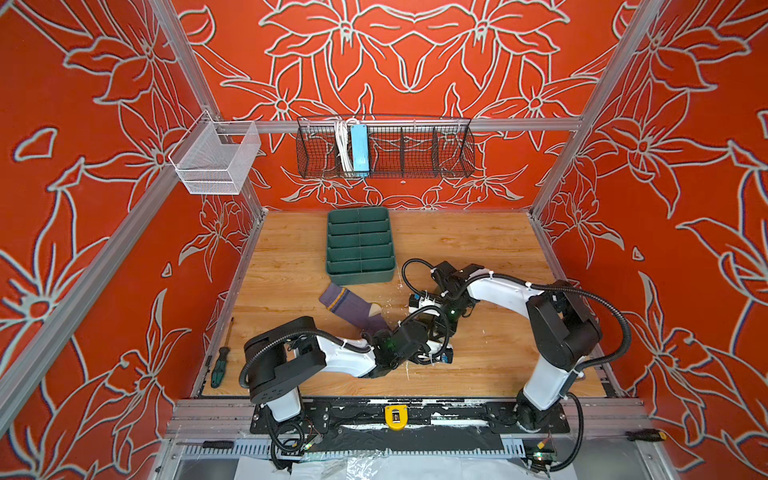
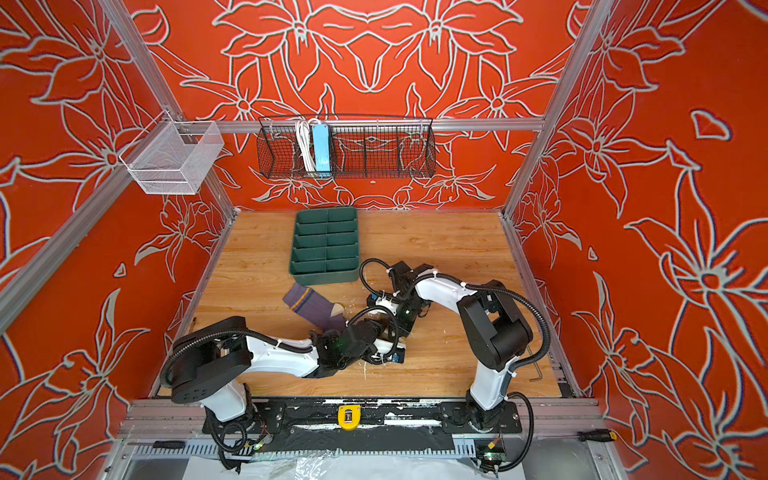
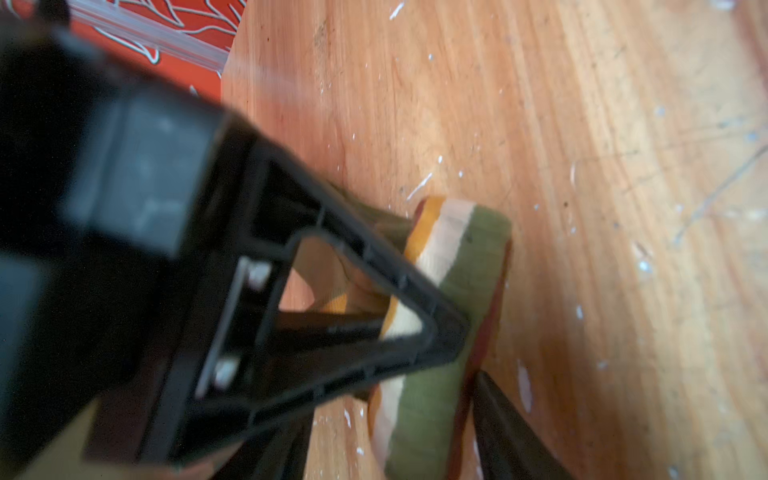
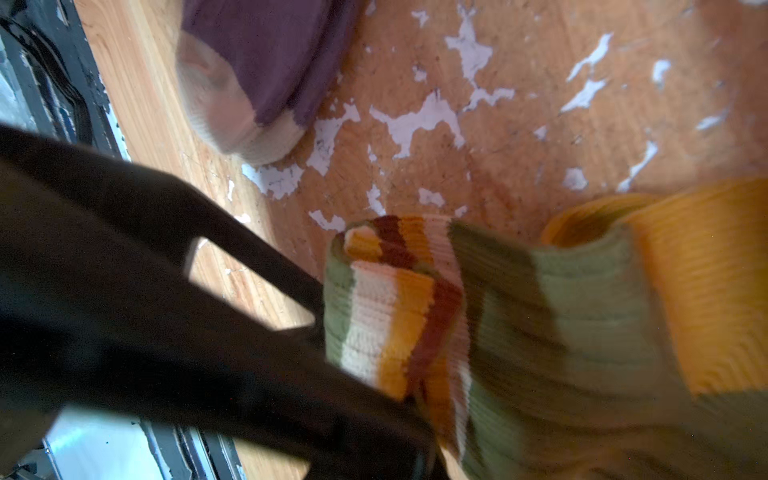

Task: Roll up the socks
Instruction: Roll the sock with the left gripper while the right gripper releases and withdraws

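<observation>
Red walls (image 1: 415, 62) patterned with pale flower outlines enclose a wooden desk (image 1: 478, 241). Against the desk's far edge, left of its middle, a green divided tray (image 1: 360, 276) is set. Just in front of that tray the purple sock (image 1: 353, 307) is laid flat and unrolled. Its yellow-striped cuff is turned toward the tray and its beige toe toward the near edge. A green-handled screwdriver (image 1: 220, 365) is seen beside the desk's left edge, near the front corner.

The olive-green sock (image 4: 561, 332) is found around the desk's middle, somewhat toward the near edge. It is hidden in both top views beneath the two wrists, which are crowded together there. It is separated from the purple sock's toe by a patch of chipped desk surface. Its cuff, striped in cream, mustard and brown, is folded over on itself, and a mustard patch is seen further along it.

The right end effector (image 4: 411, 432) is closed, with the striped cuff pinched at its tip. The left end effector (image 3: 415, 332) is set against the same cuff. One of its fingers (image 3: 332, 386) is laid across the stripes and the other is mostly hidden behind it. Whether the sock is clamped there or the fingers stand apart cannot be told.
</observation>
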Controlling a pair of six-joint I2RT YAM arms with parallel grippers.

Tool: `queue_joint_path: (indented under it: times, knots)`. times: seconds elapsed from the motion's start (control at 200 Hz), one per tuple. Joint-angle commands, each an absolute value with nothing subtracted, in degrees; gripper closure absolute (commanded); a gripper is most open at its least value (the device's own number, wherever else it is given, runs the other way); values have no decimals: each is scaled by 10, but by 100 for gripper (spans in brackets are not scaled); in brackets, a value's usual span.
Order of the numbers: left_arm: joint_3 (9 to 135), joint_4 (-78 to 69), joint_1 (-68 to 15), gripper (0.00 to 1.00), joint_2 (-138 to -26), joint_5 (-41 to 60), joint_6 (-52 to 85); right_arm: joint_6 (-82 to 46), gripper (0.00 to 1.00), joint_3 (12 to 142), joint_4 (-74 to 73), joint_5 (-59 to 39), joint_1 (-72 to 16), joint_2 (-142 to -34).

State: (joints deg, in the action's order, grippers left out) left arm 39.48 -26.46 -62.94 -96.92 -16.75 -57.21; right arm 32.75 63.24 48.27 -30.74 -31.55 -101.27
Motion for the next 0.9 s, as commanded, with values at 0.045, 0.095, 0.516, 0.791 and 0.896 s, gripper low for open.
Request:
queue_joint_path:
  times: [0.045, 0.095, 0.516, 0.791, 0.896]
  knots:
    - [407, -256, -628, 54, -992, -143, -570, 338, 100, 645, 497, -336, -315, -1020]
    - [406, -251, -628, 60, -995, -140, -563, 338, 100, 644, 496, -337, -315, -1019]
    - [411, -205, -628, 100, -1007, -144, -534, 318, 100, 610, 458, -287, -310, -971]
    - [398, -180, -628, 100, -1005, -142, -510, 309, 55, 556, 425, -220, -296, -873]
    - [389, -185, -628, 100, -1008, -148, -504, 307, 42, 532, 404, -195, -277, -827]
